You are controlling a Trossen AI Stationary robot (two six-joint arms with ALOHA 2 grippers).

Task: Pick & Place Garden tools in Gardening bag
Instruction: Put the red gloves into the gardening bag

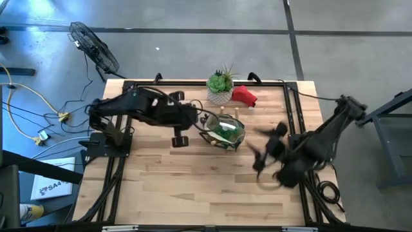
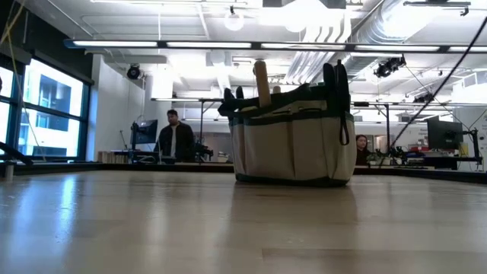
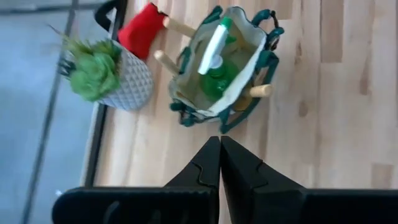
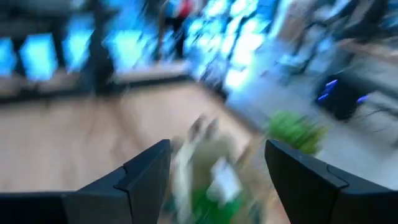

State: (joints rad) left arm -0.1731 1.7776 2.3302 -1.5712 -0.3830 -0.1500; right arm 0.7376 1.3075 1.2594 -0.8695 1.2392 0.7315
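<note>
The gardening bag (image 1: 224, 131) was seen standing upright near the middle of the table (image 1: 193, 187), and everything is placed here relative to it. Inside it, in the left wrist view, a green spray bottle (image 3: 217, 71) with a pale top was seen, and wooden handles (image 3: 256, 91) were seen sticking out of its side pockets; from the low view one wooden handle (image 2: 261, 84) and dark handles were seen rising above its rim. The red soft item (image 1: 244, 96) was left lying on the table just beyond the bag, beside the plant in a white pot (image 1: 220, 86). The left gripper (image 3: 220, 169) was held just beside the bag on the left arm's side, its fingers pressed together with nothing between them. The right gripper (image 4: 217, 168) was found well to the other side of the bag, blurred by motion, its fingers spread wide and nothing held. The packing was judged to be nearly finished, with the red item apparently the last thing outside the bag. For the next move, a reach past the bag to that red item would be called for, a closing of the fingers on it, and care that the plant pot next to it was not knocked over.
</note>
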